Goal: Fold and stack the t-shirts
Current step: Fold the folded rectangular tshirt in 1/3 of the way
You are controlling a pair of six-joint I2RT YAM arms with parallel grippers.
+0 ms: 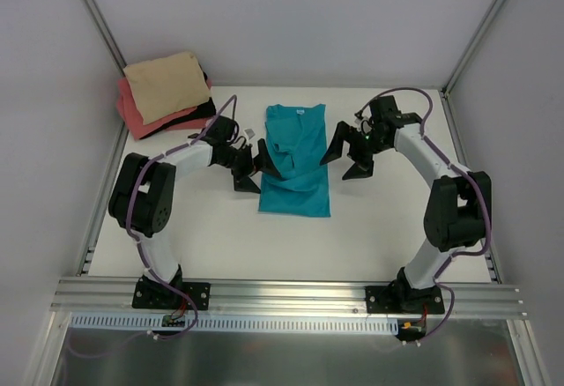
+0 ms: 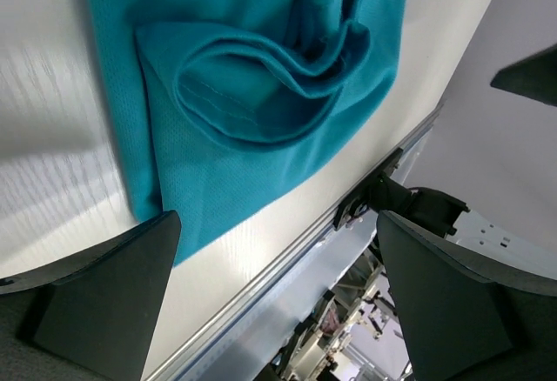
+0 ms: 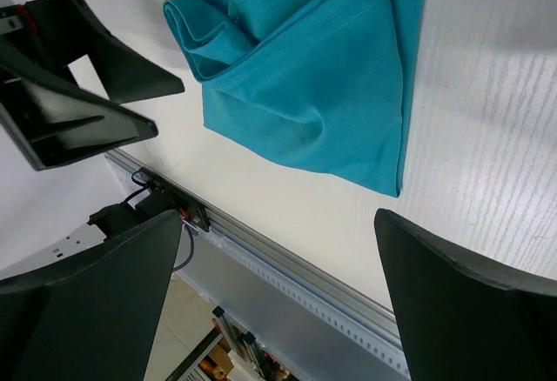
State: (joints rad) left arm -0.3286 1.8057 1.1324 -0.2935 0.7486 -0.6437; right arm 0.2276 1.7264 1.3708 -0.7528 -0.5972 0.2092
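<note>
Teal cotton short-sleeved t-shirt [image 1: 295, 161] lies mid white surface [image 1: 220, 236], between the left end effector [image 1: 256, 170] and right end effector [image 1: 347, 157], both wide open and empty. The next fold likely goes best if each pinches a matching hem corner and moves together. The shirt is a narrow strip, sleeves bunched in loose rolls.

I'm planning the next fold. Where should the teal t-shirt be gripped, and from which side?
Probably at the two corners of the near hem, with the left hand coming in from the left and the right hand from the right. The teal t-shirt lies as a long narrow strip, collar at the far end. Both open hands flank it. Its middle is bunched, while the hem lies flat.
</note>
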